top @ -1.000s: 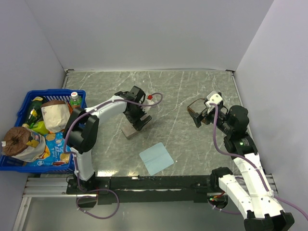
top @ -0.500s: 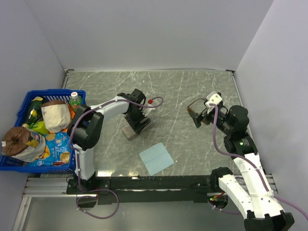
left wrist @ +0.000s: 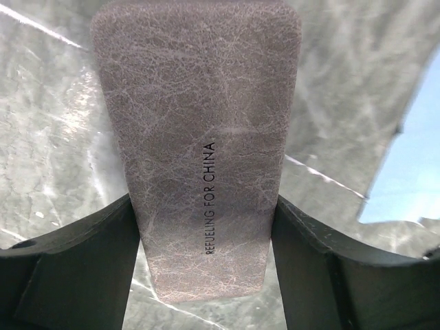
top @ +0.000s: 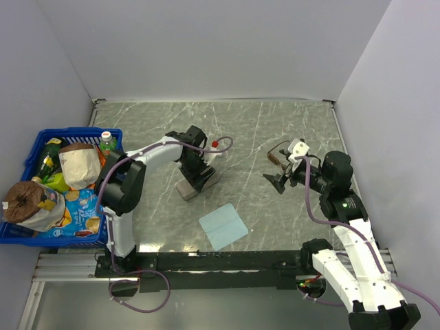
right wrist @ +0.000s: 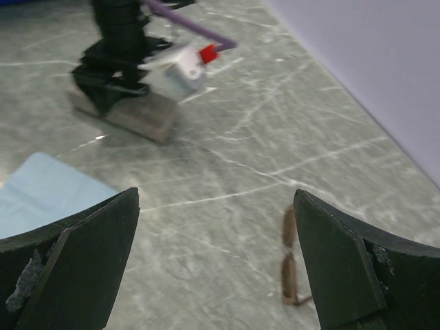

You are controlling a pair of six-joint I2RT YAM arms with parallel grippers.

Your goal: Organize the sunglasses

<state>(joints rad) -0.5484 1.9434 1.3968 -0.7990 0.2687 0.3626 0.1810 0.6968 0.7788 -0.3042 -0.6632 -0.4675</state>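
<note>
**Case gripped, sunglasses lying well to its right**

Far left of the case, a blue plastic basket [top: 69, 132] holds crinkled snack bags and bottles, heaped so that most labels cannot be read. The case [left wrist: 199, 137] is a flat, round-cornered slab of grey-brown crackled leather with small black lettering. Its far end is cut off in the left wrist view, and from above most of it is hidden by the arm. The left gripper [top: 198, 177] is clamped on it, with a black finger [left wrist: 69, 265] flush against each long side. Just right of the case and nearer the arm bases lies a smooth light blue square cloth [top: 223, 225] on the veined grey marble table [top: 247, 127]. Well to the right of the case, the sunglasses [right wrist: 289, 265] lie on the marble. They are thin, brown and blurred, and the right finger partly covers them. Beside them the right gripper [right wrist: 216, 227] hangs with its jaws wide apart, holding nothing.
</note>
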